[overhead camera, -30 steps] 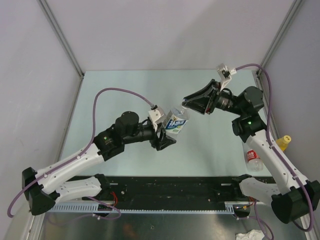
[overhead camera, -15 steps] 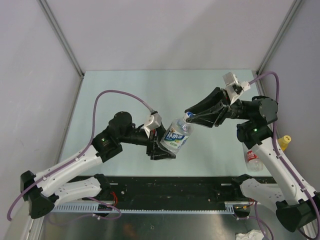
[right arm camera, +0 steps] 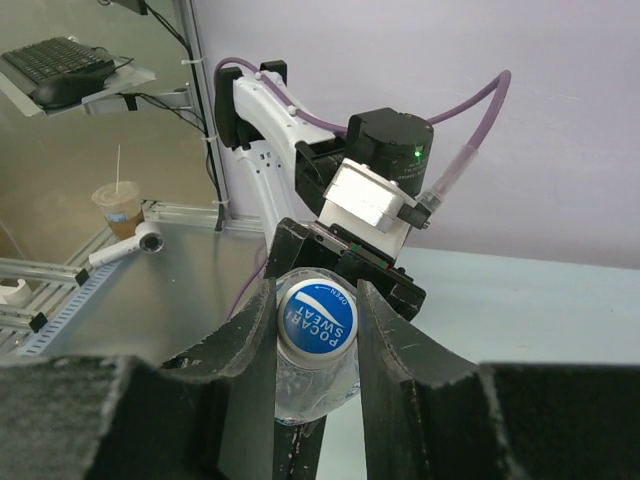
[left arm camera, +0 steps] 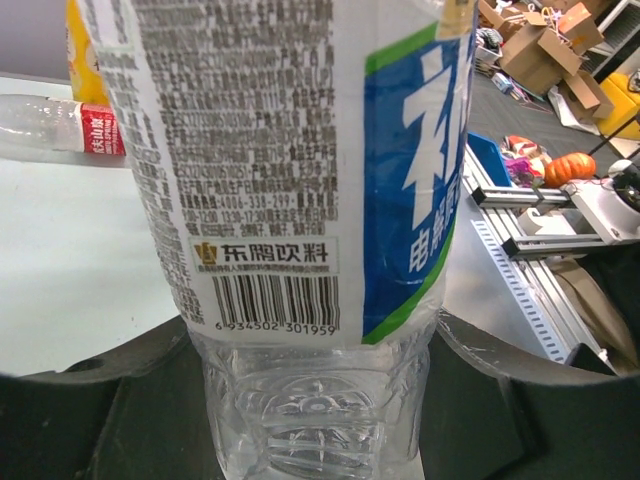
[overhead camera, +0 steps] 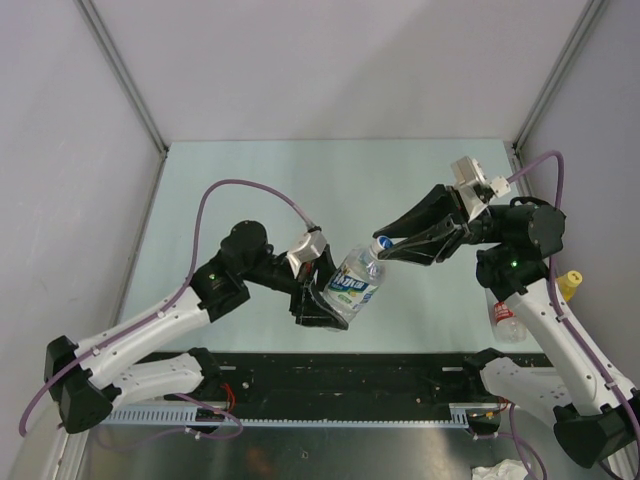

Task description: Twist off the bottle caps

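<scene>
And the pair has shifted! A second ago the blue-green-label bottle (overhead camera: 357, 283) was held lower over the tabletop (overhead camera: 250, 180). Now we see both arms have carried it up and toward the near edge, and the neck is tipped up and to the right. The left end effector (overhead camera: 333, 302) is clamped around the bottle's lower body. In the left wrist view its dark fingers (left arm camera: 100, 400) hug the clear base just under the barcode.

Up top, the right end effector (right arm camera: 316, 330) is closed on the white cap (right arm camera: 316, 318), one finger pressed to each side of the blue-printed top. Its wrist has rolled too: the camera mount sat up near the far edge a second ago, then came round half a second back, and now lies closer in.

We read that roll as the twist under way, though we can't yet see any gap between cap and neck. So the first cap looks mid-turn and not off.

Over on the right, the red-label bottle (overhead camera: 507, 318) lies on its side and the orange-yellow bottle (overhead camera: 566, 286) sits just beyond it. Both are right where they were, caps on, waiting their turn.
</scene>
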